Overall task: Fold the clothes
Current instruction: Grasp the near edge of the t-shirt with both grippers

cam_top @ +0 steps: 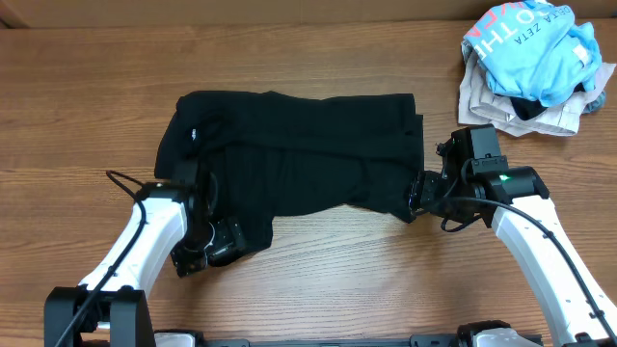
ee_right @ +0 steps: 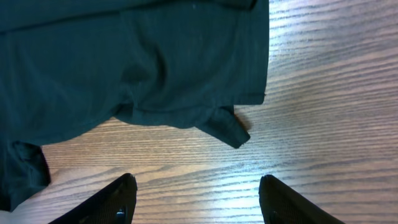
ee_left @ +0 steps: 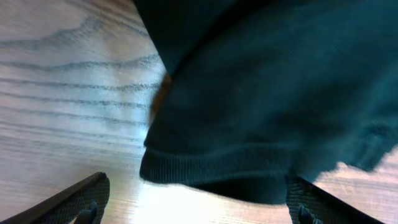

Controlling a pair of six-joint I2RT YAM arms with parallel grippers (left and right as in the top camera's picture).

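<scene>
- As it lies in the overhead view, the black garment [cam_top: 299,154] is spread flat in the middle of the wooden table [cam_top: 77,96], wider from left to right than from far to near.
- Its near edge is not straight: the left part reaches nearer than the right part, and some soft folds run across the cloth.
- A small white mark [cam_top: 194,133] shows on the far left part of the garment; I cannot read what it is.
- The left gripper [cam_top: 229,238] is at the near left corner of the garment, low over the table.
- In the left wrist view its two fingers [ee_left: 78,200] stand wide apart and hold nothing; a ribbed hem of the garment [ee_left: 249,112] lies between them, just beyond the tips.
- I cannot tell whether the fingers touch the cloth.
- The right gripper [cam_top: 416,196] is at the near right corner of the garment.
- In the right wrist view its fingers [ee_right: 118,200] are also spread open and empty, over bare wood; the corner of the garment [ee_right: 155,68] lies a little farther on, apart from them.
- At the far right corner of the table there is a small pile: a light blue T-shirt [cam_top: 540,48] with pink and white letters rests on a beige garment [cam_top: 482,101].
- This pile is well apart from the black garment.
</scene>
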